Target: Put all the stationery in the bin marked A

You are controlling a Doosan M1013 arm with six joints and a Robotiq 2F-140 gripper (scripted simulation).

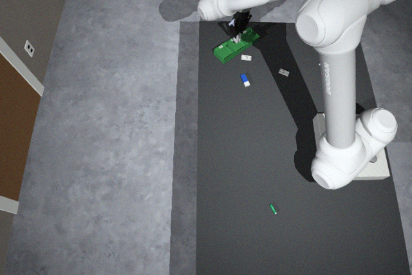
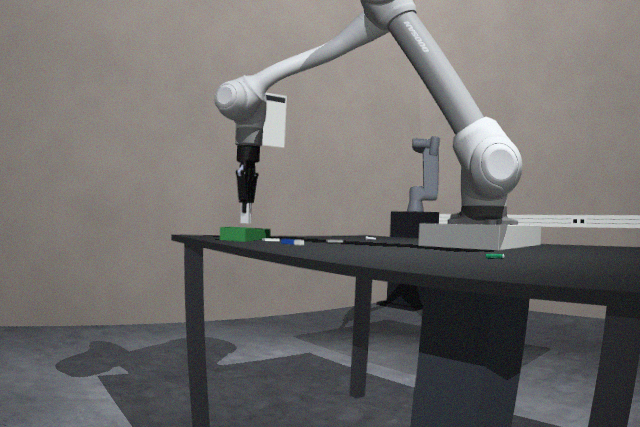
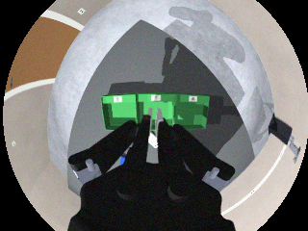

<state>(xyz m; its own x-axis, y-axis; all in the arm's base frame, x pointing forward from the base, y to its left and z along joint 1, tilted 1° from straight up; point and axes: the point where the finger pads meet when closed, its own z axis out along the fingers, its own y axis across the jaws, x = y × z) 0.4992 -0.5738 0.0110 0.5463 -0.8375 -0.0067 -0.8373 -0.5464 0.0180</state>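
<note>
I saw the claw [image 1: 237, 39] [image 2: 246, 221] [image 3: 154, 115] narrow, its fingers close together — it hung above the middle part of the green bins [image 1: 224, 53] [image 2: 238, 234] [image 3: 138, 110]. On the desk [image 1: 239, 152] [image 2: 403, 255] [image 3: 113, 72], the blue-and-white block [image 1: 244, 80] [image 2: 292, 242] [image 3: 122, 159] lay near them — the green stick [image 1: 273, 208] [image 2: 494, 255] well apart.

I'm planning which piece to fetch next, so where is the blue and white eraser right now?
In the top view, the blue and white eraser lies on the table, just below the white domino-like tile beside the green bins.
</note>
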